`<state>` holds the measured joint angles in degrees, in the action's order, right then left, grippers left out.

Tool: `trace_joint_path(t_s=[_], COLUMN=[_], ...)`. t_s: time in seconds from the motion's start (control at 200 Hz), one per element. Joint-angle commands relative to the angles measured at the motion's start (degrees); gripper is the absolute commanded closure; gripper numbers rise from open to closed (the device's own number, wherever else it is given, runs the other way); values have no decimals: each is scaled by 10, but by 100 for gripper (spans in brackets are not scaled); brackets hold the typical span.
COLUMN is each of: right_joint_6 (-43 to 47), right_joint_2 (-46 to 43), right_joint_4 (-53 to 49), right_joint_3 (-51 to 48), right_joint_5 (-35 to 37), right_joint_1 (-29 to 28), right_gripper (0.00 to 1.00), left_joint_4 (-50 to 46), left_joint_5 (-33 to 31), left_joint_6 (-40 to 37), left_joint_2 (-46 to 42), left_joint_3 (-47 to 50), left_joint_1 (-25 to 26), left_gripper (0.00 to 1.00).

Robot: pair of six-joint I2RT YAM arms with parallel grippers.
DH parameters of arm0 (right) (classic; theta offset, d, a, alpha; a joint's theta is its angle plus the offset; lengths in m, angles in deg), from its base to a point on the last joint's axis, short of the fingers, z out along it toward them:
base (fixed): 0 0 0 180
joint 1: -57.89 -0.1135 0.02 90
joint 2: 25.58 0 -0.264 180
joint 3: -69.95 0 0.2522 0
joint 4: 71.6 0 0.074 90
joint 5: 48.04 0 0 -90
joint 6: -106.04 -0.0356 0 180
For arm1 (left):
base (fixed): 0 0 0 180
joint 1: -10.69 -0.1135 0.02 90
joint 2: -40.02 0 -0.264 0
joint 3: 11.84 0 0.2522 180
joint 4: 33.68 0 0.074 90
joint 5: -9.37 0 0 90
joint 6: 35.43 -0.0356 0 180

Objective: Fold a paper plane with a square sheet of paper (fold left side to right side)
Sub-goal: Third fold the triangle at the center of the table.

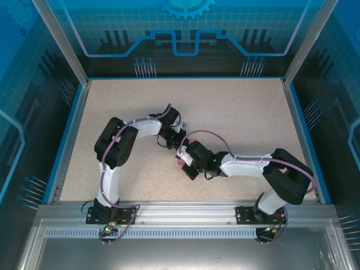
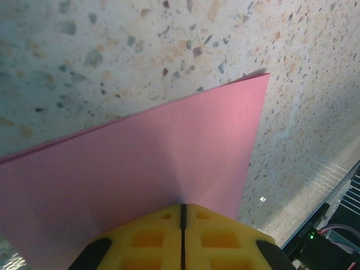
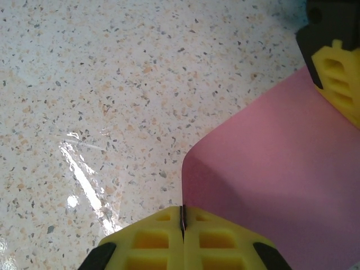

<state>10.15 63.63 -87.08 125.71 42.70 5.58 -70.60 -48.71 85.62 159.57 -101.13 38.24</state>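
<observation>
The square sheet of paper is pink-red and lifted off the speckled table; its far corner points up and right in the left wrist view. My left gripper is shut on its near edge, the yellow fingers pressed together. My right gripper is shut on another edge of the sheet, which curves up and away to the right. One yellow finger of the left gripper grips the sheet's far side there. From above, both grippers meet mid-table, with a sliver of pink between the arms.
The speckled table spreads out around both arms. Blue walls and an aluminium frame enclose it. Part of a dark arm base with a green light sits at the lower right of the left wrist view.
</observation>
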Motion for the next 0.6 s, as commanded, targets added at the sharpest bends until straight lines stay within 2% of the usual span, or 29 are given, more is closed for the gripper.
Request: trace_joint_path(t_s=[0.0,0.27,0.595], right_joint_6=[-29,-72,-88], right_joint_2=[2,13,36], right_joint_4=[-13,-11,-26], right_joint_3=[1,-7,1], right_joint_5=[-54,-109,-119], right_joint_1=[29,100,134], right_gripper=[100,100,100], left_joint_4=[-34,-32,-32], left_joint_5=[-25,-27,-28], left_joint_6=[-19,-21,-20], left_joint_2=[31,38,40], left_joint_3=[1,0,-1], left_joint_1=[3,5,7], left_gripper=[93,94,95])
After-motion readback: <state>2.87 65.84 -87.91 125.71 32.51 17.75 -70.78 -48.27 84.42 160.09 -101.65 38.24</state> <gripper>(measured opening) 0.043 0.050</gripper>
